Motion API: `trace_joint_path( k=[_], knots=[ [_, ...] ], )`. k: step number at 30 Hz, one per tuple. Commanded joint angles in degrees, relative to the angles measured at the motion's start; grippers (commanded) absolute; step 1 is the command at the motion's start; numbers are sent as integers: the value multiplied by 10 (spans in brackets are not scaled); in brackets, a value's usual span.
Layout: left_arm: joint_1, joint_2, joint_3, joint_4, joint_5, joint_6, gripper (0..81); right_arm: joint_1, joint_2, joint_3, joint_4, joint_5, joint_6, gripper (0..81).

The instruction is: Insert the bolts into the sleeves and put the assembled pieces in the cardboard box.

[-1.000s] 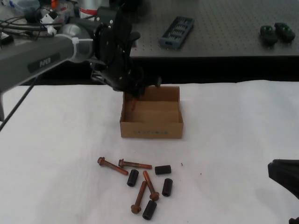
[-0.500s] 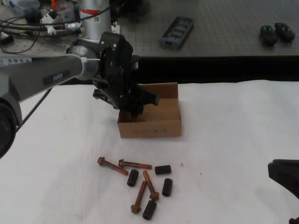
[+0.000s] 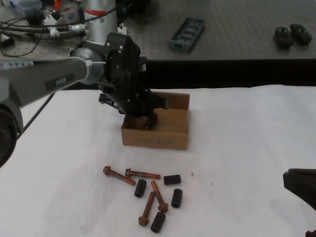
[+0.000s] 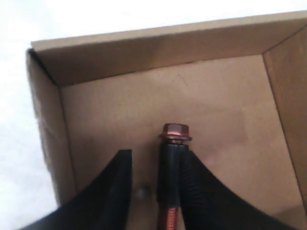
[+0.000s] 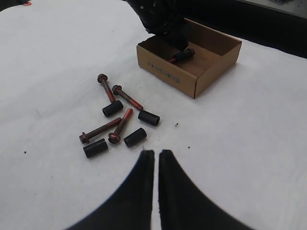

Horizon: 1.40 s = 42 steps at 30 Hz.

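Operator: Since a second ago my left arm has dropped lower into the cardboard box point(image 3: 155, 139). The box has slid a little toward the left of the frame, and its front wall now sits slightly skewed.

Desk: What is the left gripper doing?

Operator: My left gripper point(image 4: 153, 155) sits inside the box, just above the centre of the high view, with its black fingers parted. Between them is the assembled piece point(image 5: 182, 55), a matte black cylindrical sleeve point(image 4: 168, 172) with a copper-coloured bolt through it. The bolt's hexagonal flanged head point(image 4: 176, 132) shows at one end and threaded shank at the other. The piece touches one finger, while a strip of plain brown box floor shows between it and the other finger. I call it released.

Desk: And the right?

Operator: My right gripper point(image 5: 156, 152) hangs over the white cloth point(image 5: 249, 143) at the lower right of the high view. Its smooth dark fingers are pressed together apart from a hairline slit, and they hold nothing.

Desk: The remaining parts?

Operator: Four loose bolts point(image 3: 118, 176) and four loose sleeves point(image 3: 140, 188) lie scattered on the faintly creased cloth at lower centre, below the box. Several are touching.
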Motion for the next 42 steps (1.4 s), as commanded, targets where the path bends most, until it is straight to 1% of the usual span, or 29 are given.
trace_joint_path(
  k=[1, 7, 11, 14, 15, 17, 19, 21, 24, 27, 31, 34, 37, 38, 40, 42],
  knots=[
    [1, -21, -13, -15, 24, -4, 230, -2, -4, -2, -1, 1, -4, 37],
    [1, -85, -13, -9, 29, 6, 230, -2, -4, -2, -5, 1, -4, 37],
    [5, -130, -13, 52, 29, 40, 230, -2, 11, -4, -33, -6, -2, 37],
    [18, -154, -13, 116, 29, 29, 230, -2, 47, -21, -36, -41, 2, 37],
    [22, -160, -13, 136, 29, 25, 223, -2, 60, -30, -34, -53, 2, 37],
    [35, -171, -9, 173, 30, 28, 185, -2, 96, -50, -32, -79, 2, 37],
    [47, -186, 4, 188, 52, 35, 146, -2, 131, -76, -30, -97, 2, 37],
    [59, -207, 27, 190, 69, 35, 136, -2, 171, -101, -30, -111, 2, 37],
    [72, -250, 80, 186, 66, 37, 136, -2, 232, -145, -30, -131, 2, 37],
    [81, -302, 148, 164, 66, 35, 136, -2, 292, -185, -30, -137, -2, 37],
    [83, -376, 263, 119, 63, 32, 136, -5, 373, -237, -30, -157, -26, 37],
    [83, -446, 361, 71, 63, 10, 136, -9, 428, -275, -30, -172, -26, 37],
    [83, -517, 464, 24, 63, -2, 136, -9, 479, -309, -30, -198, -34, 8],
    [83, -535, 496, 16, 63, -2, 136, -9, 496, -321, -30, -204, -38, 15],
    [83, -583, 551, 10, 63, -2, 136, -9, 528, -343, -30, -208, -40, 71],
    [83, -624, 595, 10, 56, -2, 136, -9, 560, -369, -30, -209, -40, 143]
  ],
)
